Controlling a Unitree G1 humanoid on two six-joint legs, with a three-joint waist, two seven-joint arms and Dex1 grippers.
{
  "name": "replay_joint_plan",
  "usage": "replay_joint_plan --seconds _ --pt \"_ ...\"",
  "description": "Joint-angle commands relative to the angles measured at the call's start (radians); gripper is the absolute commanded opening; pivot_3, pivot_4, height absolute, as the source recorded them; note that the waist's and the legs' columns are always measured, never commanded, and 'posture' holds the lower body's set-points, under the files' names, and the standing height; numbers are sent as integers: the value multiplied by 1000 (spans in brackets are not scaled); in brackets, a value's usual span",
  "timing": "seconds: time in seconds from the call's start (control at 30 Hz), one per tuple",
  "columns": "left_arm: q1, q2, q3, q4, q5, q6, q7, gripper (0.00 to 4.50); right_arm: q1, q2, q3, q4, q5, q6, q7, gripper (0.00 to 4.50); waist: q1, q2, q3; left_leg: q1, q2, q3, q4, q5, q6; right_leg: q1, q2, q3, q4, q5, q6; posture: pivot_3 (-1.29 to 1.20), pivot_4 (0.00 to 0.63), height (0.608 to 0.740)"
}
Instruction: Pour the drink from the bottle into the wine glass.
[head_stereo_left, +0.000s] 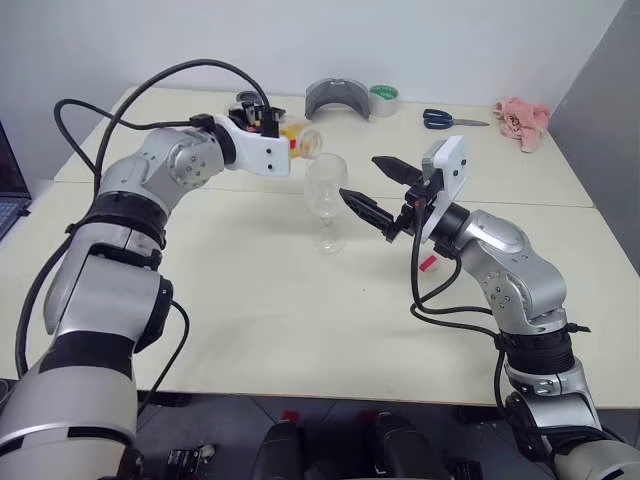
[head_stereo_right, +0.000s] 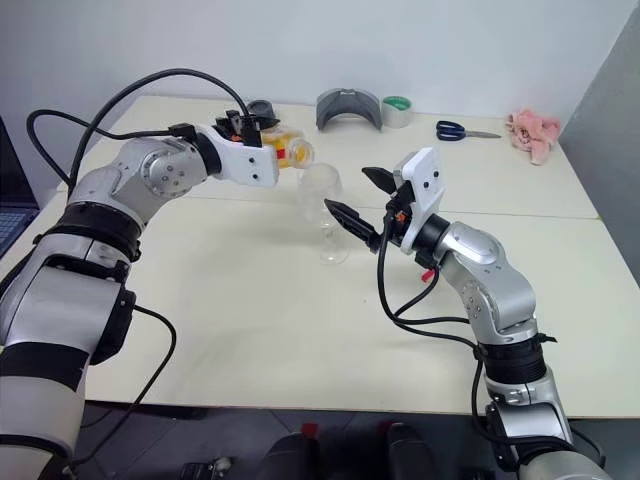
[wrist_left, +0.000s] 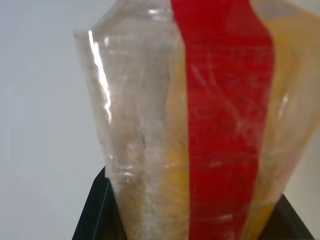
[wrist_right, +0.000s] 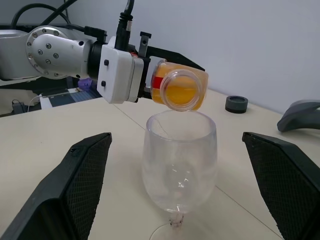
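Surface (head_stereo_left: 300, 330): pale top carrying the wine glass near its middle.
Left end effector (head_stereo_left: 262, 122): clamped on the bottle, held level above the glass.
Right end effector (head_stereo_left: 375, 188): fingers spread wide, empty, just right of the glass.
Wine glass (head_stereo_left: 325, 190): upright, bowl looks empty.
Bottle (head_stereo_left: 300, 138): tipped sideways, uncapped mouth over the glass rim.
Drink (wrist_right: 181, 92): orange, inside the bottle.
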Motion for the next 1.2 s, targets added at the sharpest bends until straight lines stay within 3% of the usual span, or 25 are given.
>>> replay_joint_plan --seconds 0.03,1.2 --pt "-61 20 2 -5 8 -13 40 1656 0 -5 -13 -37 -6 -24 1 4500 0 0 0 0 0 0 0 0 0 0 0 0 0 0 0 0 150 740" --pt "-129 31 -59 32 84 -59 124 1656 4 -7 -17 -37 -12 -20 -11 4500 0 0 0 0 0 0 0 2 -3 0 0 0 1 0 0 0 150 740"
